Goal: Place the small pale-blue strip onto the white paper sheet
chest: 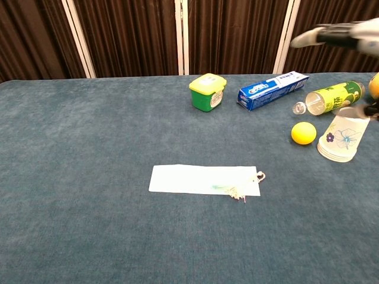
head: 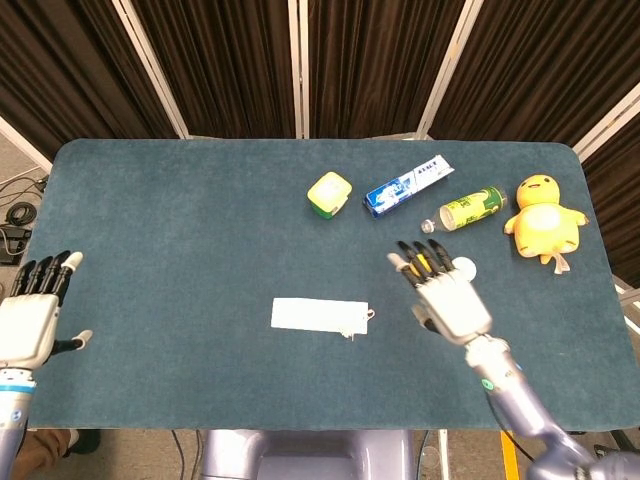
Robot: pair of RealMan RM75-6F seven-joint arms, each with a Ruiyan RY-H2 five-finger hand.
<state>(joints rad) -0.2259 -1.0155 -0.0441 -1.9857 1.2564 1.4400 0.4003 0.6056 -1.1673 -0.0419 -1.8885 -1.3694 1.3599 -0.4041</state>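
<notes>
Pale-blue strip (chest: pixel 224 187) lies flat on the white paper sheet (chest: pixel 189 178); it looks thin, light and floppy, so pinch one end. Your right hand (head: pixel 448 298) and left hand (head: pixel 30 318) are spread, holding nothing.

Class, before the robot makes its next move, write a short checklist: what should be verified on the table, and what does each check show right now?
1. Pale-blue strip lies on the white paper sheet: ok.
2. Right hand holds nothing, fingers apart: ok.
3. Right hand clear of the sheet: ok.
4. Left hand open at the table's edge: ok.
5. Yellow ball and paper cup apart from the sheet: ok.
6. Strip lying flat: ok.
</notes>
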